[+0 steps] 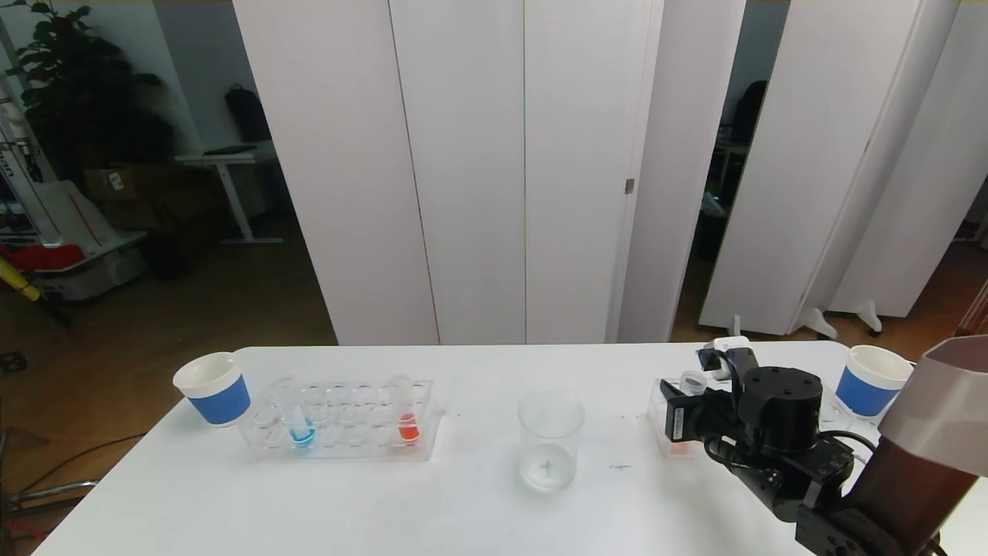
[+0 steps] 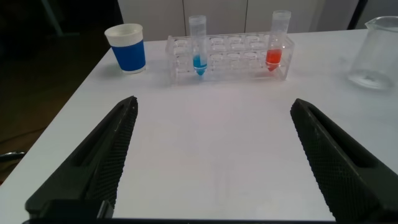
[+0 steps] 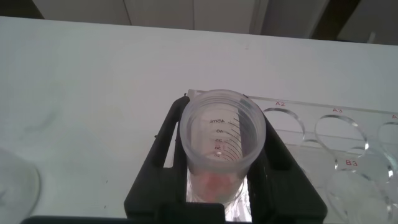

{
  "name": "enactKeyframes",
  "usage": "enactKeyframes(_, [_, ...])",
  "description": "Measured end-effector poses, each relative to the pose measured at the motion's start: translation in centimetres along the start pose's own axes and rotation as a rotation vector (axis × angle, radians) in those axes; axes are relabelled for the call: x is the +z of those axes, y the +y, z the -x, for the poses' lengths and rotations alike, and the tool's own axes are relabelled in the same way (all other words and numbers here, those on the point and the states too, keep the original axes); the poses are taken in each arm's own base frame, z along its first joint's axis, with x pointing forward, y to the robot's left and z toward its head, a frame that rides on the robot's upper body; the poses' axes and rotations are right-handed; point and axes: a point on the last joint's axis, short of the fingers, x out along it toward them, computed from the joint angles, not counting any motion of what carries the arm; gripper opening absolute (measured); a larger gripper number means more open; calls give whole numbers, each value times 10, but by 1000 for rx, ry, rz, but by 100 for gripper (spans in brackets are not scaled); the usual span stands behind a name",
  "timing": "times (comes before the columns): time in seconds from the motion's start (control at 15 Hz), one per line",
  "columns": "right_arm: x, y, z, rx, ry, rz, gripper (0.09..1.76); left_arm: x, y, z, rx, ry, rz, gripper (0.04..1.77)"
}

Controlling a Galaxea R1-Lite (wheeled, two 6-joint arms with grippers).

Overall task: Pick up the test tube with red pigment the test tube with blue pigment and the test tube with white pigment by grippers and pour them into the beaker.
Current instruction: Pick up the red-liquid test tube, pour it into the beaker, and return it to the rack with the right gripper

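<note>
Your right tool (image 3: pixel 217 186) is clenched on a clear tube (image 3: pixel 222 146) with red-orange at its bottom, seated in the right rack (image 3: pixel 339 127), upright so nothing spills. Your left tool (image 2: pixel 211 162) hangs released above bare bench (image 1: pixel 432 494). Farther out stands the beaker (image 1: pixel 549 440); to its left, the left rack (image 1: pixel 343 421) holds the test tube with blue pigment (image 1: pixel 297 423).

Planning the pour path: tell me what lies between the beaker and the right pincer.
Head view: only bare white table between the beaker and the right pincer, shut on a red-bottomed tube.
</note>
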Motion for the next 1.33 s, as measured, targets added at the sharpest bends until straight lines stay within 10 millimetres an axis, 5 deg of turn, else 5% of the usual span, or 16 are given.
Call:
enactKeyframes(0.6, [5,-1,2,-2,-11,-24,60,0,0,0,0,0,0,175])
enactKeyframes(1.33, [78,8,14,27,-86,-2,60,0,0,0,0,0,0,175])
